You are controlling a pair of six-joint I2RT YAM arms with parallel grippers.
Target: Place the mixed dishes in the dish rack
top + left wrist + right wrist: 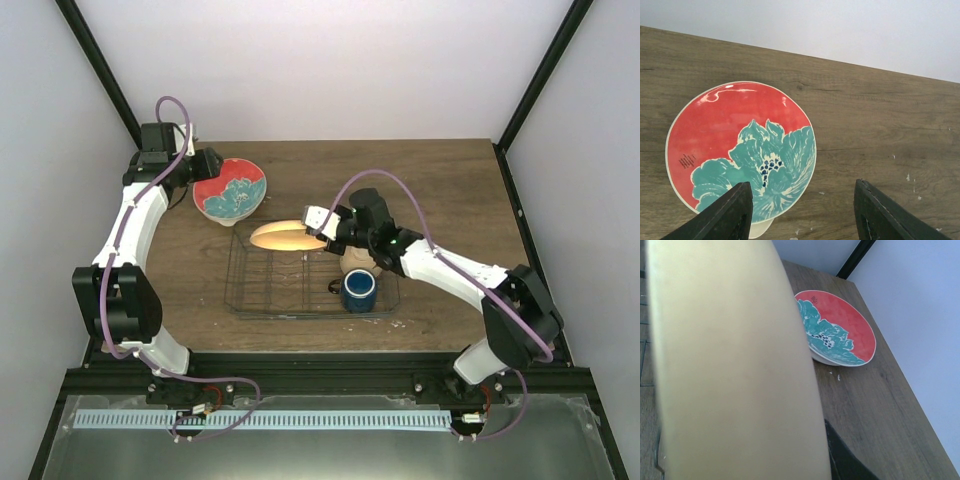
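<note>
- Dark blue mug (358,290): upright inside the dish rack (262,300), at its 4 o'clock. It looks loaded, so leave it.
- Small cream bowl (351,263): just behind the mug, approx 3 o'clock in the rack, partly hidden under your R arm.
- Rack contents: mug + bowl only, both on the R side. The L rows are prob. meant for plates.
- Right gripper (318,228): clamped on the rim of the orange-yellow plate (280,236). The plate is tipped on edge over the rack's 11–12 o'clock side, likely so it slots between divider rows. You can't tell if it touches wire yet.
- Red floral plate (230,190): outside the rack at its 10 o'clock, on the table (450,190). It sits tilted on sth pale underneath, can't tell what.
- Left gripper (802,186): fingers wide apart, holding nothing, poised over that plate's edge. Prob. your next pick.
- White plate w/ blue-green centre: not in view.
</note>
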